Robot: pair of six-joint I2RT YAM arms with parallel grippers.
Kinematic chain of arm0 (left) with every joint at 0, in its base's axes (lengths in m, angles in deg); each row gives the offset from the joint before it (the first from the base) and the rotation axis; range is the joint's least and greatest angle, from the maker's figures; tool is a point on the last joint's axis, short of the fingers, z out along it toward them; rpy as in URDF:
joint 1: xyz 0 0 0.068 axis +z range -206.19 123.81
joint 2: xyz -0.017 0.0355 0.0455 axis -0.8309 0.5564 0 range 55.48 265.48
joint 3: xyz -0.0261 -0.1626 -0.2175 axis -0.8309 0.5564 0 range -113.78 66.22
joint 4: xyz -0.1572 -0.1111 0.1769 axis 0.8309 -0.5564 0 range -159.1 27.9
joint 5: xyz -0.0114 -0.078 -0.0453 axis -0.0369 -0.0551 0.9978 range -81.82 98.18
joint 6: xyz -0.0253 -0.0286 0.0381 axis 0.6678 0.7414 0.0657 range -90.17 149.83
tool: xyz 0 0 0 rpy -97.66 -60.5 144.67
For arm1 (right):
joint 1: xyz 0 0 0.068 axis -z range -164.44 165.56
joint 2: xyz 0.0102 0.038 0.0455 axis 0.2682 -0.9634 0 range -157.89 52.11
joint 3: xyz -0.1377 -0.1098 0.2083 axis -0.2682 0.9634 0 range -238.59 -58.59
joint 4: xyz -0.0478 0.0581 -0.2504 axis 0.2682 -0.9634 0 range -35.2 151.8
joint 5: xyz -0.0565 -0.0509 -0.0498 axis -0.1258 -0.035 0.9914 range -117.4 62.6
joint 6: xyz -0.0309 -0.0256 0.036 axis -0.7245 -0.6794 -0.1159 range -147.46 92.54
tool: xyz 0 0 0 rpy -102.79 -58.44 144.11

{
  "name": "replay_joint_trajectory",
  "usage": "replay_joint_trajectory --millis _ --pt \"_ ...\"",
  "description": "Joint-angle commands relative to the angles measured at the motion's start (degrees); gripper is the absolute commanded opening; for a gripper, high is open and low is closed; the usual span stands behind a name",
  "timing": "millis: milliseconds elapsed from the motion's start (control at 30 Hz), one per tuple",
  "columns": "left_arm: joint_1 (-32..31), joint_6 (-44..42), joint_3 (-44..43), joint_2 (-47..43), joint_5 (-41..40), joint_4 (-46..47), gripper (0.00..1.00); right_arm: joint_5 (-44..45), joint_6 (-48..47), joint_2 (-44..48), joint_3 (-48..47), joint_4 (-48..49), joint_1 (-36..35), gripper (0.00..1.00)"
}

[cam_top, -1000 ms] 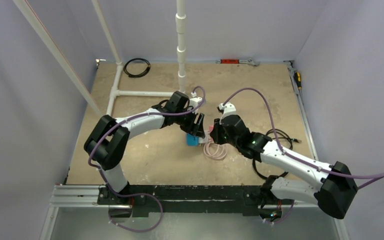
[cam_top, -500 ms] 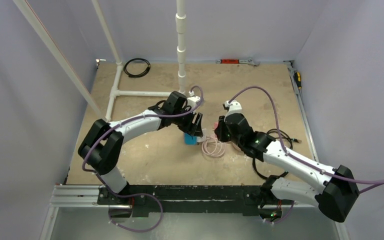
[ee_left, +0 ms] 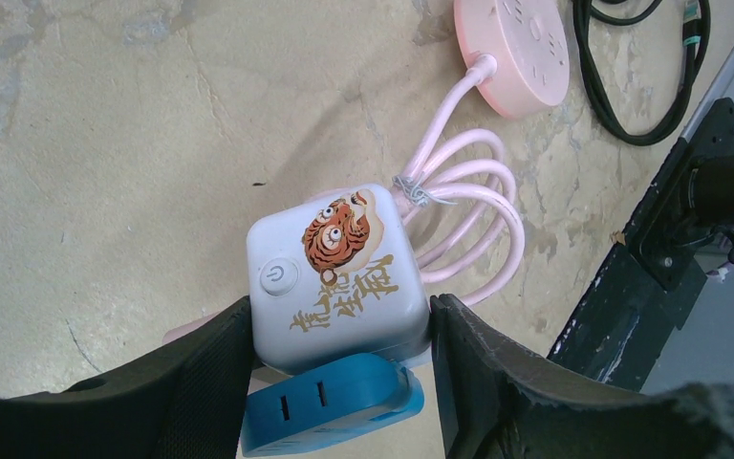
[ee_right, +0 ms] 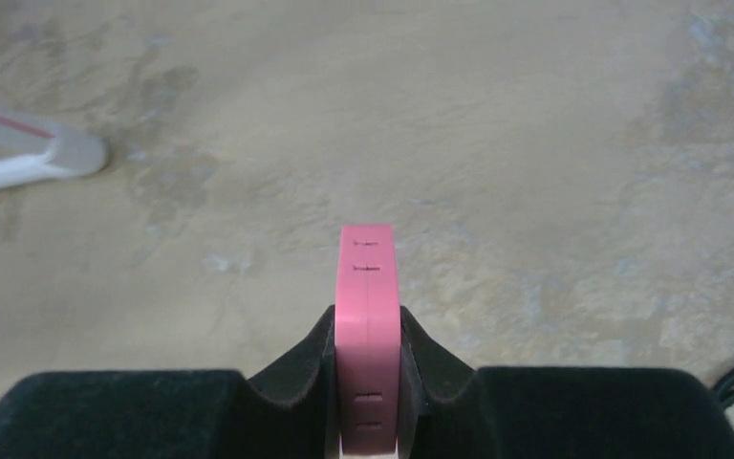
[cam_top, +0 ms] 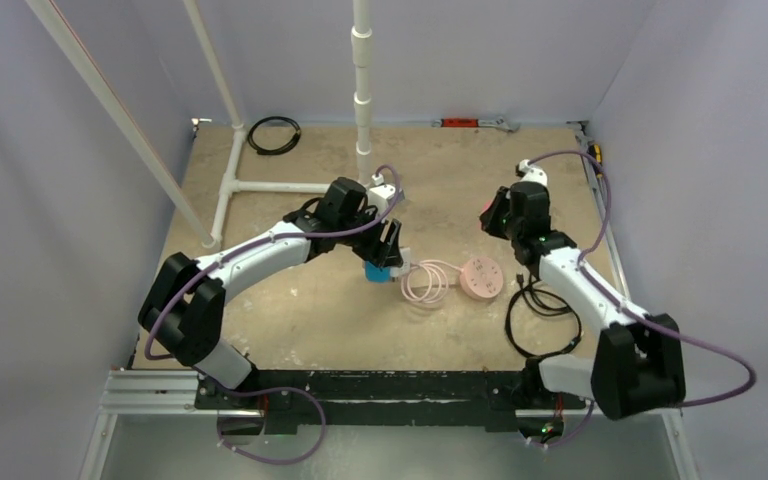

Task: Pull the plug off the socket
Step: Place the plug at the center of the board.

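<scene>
The left pincer (ee_left: 339, 330), about half open, clamps the white cube socket with a tiger print (ee_left: 334, 268) at the middle of the sandy desk (cam_top: 300, 310). The right pincer (ee_right: 368, 335), nearly closed, grips the flat pink plug (ee_right: 367, 277), well apart from the cube, toward the far right

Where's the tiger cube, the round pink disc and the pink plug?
tiger cube (ee_left: 334, 273), left wrist view, top face.
round pink disc (cam_top: 482, 277), top view, its middle.
pink plug (ee_right: 368, 316), right wrist view, narrow edge.
</scene>
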Motion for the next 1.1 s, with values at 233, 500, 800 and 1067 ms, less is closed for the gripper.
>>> replay_joint_trajectory --millis 233,500,800,1067 --pt "0.14 1.62 -0.91 -1.16 3.62 4.27 0.00 -11.06 -2.40 -15.70 -3.67 10.21 17.21 0.00" --pt "0.08 1.77 -0.64 -1.22 2.57 4.42 0.00 -14.06 -2.14 -22.12 -3.87 12.59 19.66 0.04" --pt "0.13 2.21 -0.73 0.12 2.40 4.22 0.00 -8.68 -1.99 -22.40 -3.35 11.87 19.81 0.27" --pt "0.07 2.58 -0.81 1.04 2.11 4.19 0.00 -7.22 -1.72 -22.14 -3.32 10.77 19.81 0.54"
